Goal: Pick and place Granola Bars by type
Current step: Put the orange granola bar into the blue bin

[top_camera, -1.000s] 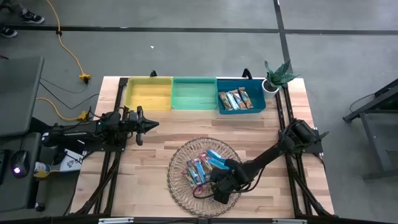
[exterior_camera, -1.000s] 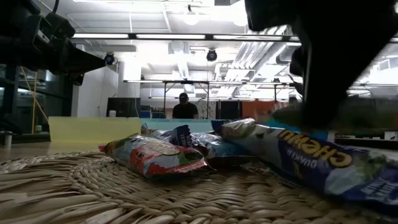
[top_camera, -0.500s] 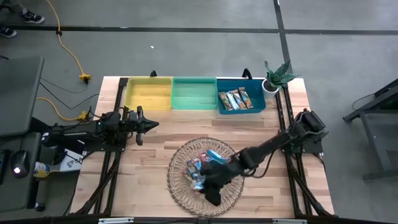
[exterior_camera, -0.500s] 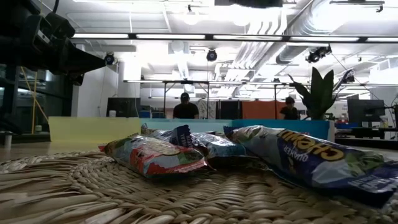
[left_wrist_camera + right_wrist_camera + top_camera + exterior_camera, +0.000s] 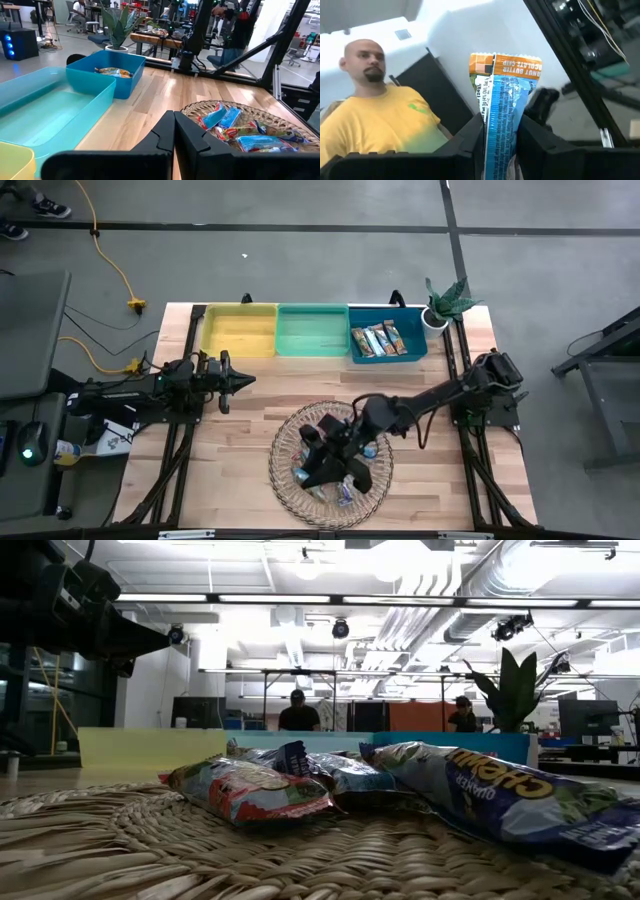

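The right gripper, now lifting clear of the basket it was reaching into, is pinching an orange-and-blue granola bar, ready for the blue bin, while the left gripper is waiting pressed together.

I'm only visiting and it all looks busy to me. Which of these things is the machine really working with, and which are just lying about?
In the job:
- granola bars in the wicker basket
- bar gripped in the right pincer
- sorted bars in the blue bin
- green bin, yellow bin

Lying about:
- potted plant
- left pincer, waiting shut
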Action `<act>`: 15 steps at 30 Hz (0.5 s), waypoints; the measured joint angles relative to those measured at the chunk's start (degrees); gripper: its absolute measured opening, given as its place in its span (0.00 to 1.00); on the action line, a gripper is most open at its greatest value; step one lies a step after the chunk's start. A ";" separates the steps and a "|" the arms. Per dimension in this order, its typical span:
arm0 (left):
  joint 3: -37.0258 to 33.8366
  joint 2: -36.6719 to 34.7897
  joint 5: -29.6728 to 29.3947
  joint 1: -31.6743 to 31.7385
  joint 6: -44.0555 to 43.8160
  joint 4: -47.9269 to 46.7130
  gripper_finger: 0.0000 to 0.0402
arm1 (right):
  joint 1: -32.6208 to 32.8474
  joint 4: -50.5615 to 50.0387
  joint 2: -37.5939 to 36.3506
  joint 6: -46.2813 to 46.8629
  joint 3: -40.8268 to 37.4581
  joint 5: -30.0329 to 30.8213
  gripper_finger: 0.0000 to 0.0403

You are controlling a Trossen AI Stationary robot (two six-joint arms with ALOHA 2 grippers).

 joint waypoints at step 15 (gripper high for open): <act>-0.02 -0.02 0.00 0.00 0.01 0.01 0.00 | -4.86 7.83 0.00 -12.01 0.00 5.07 0.19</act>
